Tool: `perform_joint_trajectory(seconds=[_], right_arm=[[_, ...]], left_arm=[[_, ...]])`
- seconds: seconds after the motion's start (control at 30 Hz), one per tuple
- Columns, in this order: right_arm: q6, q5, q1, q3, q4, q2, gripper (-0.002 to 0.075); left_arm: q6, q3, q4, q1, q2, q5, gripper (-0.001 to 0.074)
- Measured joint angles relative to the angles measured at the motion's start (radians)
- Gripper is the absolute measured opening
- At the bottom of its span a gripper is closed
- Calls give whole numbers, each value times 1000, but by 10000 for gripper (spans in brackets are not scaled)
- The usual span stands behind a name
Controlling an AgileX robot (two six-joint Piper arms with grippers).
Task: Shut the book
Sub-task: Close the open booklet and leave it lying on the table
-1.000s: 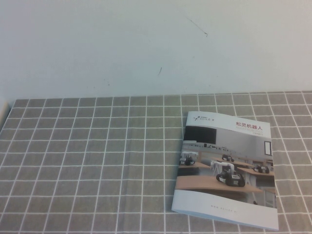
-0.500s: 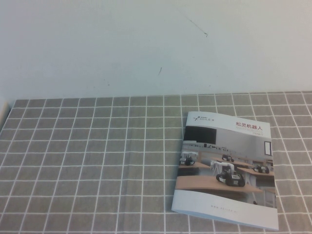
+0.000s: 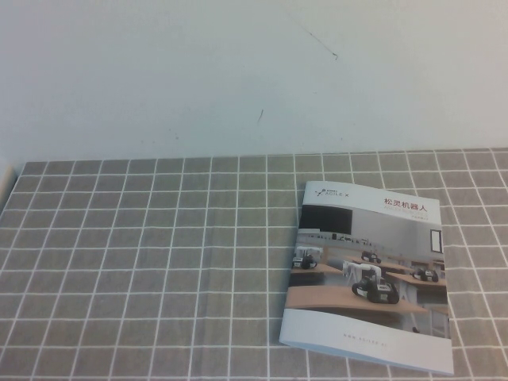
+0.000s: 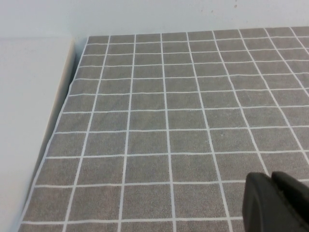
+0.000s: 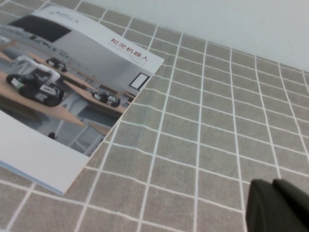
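Observation:
The book (image 3: 367, 275) lies shut and flat on the grey checked tablecloth (image 3: 159, 262), right of the middle, its cover showing robots on desks and red Chinese lettering. The right wrist view shows the same book (image 5: 63, 92) beside my right gripper (image 5: 275, 186), which hovers over bare cloth with its two black fingers pressed together and nothing held. My left gripper (image 4: 270, 178) is likewise shut and empty, above the cloth near the table's left side. Neither gripper appears in the high view.
A pale wall (image 3: 238, 71) runs behind the table's far edge. In the left wrist view a white surface (image 4: 29, 121) borders the cloth's left edge (image 4: 63, 111).

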Motion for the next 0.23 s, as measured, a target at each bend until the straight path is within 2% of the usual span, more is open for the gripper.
perform_joint_trajectory(seconds=[0.23], right_arm=[[229,-12,-42,2,-77,0,-3]], left_arm=[[0,0,0,0,0,0,-2]])
